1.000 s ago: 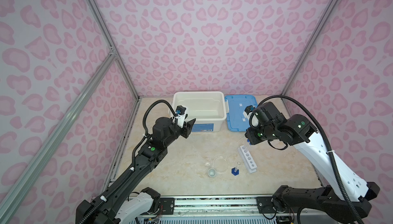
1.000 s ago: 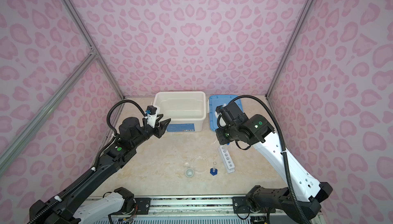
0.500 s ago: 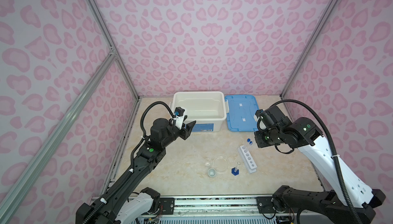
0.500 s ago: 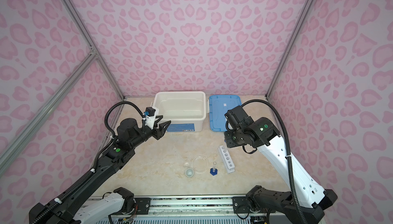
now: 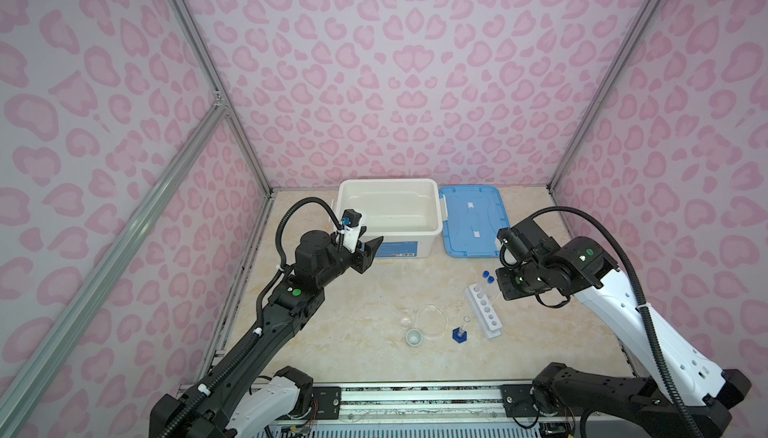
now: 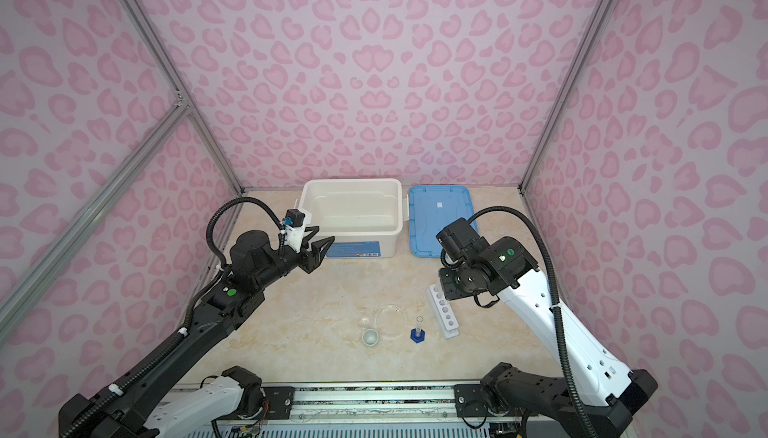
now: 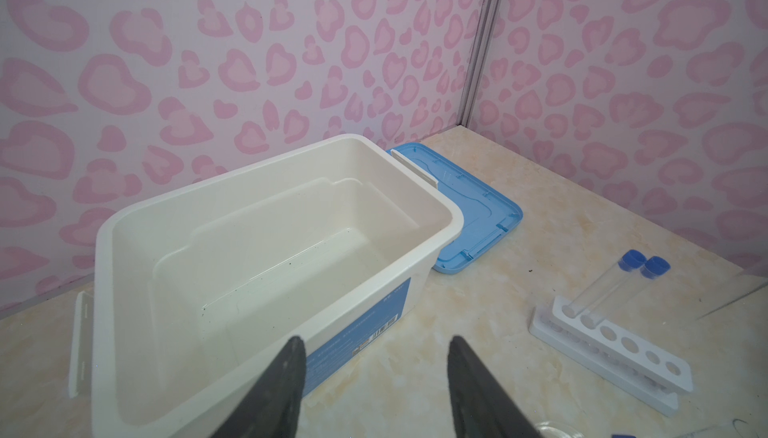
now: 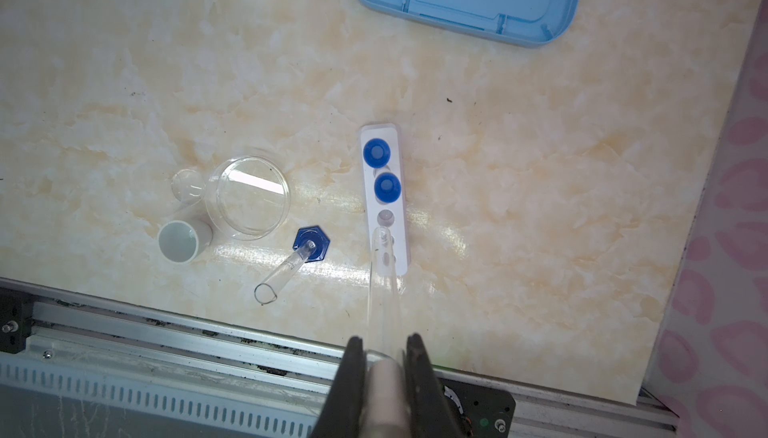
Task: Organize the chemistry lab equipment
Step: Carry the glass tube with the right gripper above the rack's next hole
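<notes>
Rightward now, right end effector (image 8: 384,344) tight on tube (image 8: 384,290) over two-tube rack (image 8: 401,215); left end effector (image 7: 376,348) spread.

Bright even light, tabletop (image 8: 436,232) glare, blurred foreground hand (image 8: 384,350).

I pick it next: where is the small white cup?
In both top views the small white cup stands near the front middle, beside the clear round dish, on its left.

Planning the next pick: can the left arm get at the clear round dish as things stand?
Likely yes. Left tool is open, holding nothing, and nothing stands between it and the clear round dish.
</notes>
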Action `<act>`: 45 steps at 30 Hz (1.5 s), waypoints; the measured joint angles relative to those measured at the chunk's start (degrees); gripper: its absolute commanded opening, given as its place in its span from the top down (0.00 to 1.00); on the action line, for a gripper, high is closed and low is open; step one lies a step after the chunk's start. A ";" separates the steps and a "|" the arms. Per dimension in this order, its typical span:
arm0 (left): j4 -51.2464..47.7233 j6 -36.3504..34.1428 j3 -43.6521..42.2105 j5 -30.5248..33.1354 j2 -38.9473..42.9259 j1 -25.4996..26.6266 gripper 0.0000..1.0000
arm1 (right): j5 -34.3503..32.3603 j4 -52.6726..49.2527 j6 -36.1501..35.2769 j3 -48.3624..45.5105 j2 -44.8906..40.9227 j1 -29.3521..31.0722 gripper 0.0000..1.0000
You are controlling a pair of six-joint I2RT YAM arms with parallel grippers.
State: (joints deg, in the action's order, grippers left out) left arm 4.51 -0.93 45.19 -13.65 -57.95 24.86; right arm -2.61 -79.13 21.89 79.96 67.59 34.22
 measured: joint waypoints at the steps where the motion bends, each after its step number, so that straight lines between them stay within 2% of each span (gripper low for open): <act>1: 0.00 0.02 0.00 -0.02 -0.02 0.00 0.43 | 0.00 0.35 0.00 -0.37 -0.11 -0.09 0.90; 20: 0.00 0.42 0.00 -0.96 -0.22 0.00 0.43 | 1.18 9.09 0.24 -9.03 -1.18 -1.31 0.90; 45: -0.15 0.42 0.00 -1.55 -0.46 0.00 0.43 | 0.70 13.07 -0.68 -12.66 0.55 -2.40 0.90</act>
State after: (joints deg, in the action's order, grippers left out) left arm 4.36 -0.51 45.19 -15.20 -58.41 24.86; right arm -1.91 -66.06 21.21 67.31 68.14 31.81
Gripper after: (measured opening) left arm 0.568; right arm 0.133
